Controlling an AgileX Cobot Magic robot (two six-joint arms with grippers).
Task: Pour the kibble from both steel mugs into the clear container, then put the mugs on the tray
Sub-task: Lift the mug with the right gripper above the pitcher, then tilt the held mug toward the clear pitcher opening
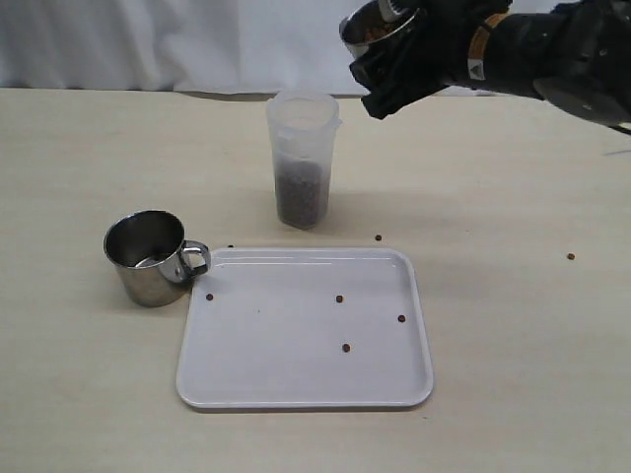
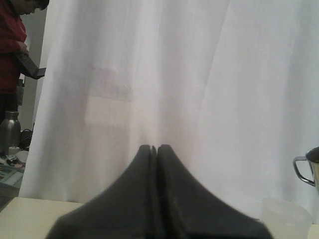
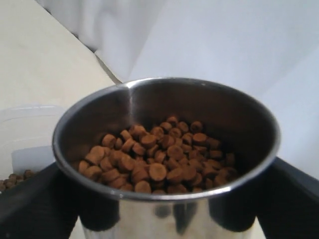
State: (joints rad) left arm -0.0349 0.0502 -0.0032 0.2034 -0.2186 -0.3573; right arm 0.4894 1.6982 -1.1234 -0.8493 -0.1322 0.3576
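- R gripper (image 1: pixel 399 49) clamped on shiny steel mug (image 1: pixel 373 28), held high, up-right of clear container (image 1: pixel 302 158); round brown kibble (image 3: pixel 159 154) heaped inside.
- Container: translucent, tapered, upright behind tray (image 1: pixel 296 379), kibble in lower part.
- 2nd mug (image 1: pixel 148 258): upright, empty, at tray's left corner.
- L gripper (image 2: pixel 154 149): jaws pressed together, nothing btwn.
- Tray flat, white, few stray kibble on it.

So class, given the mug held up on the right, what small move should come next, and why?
Probably shift the right end effector slightly toward the clear container and tip its steel mug: the mug holds kibble and hangs above and to one side of the container's open mouth.
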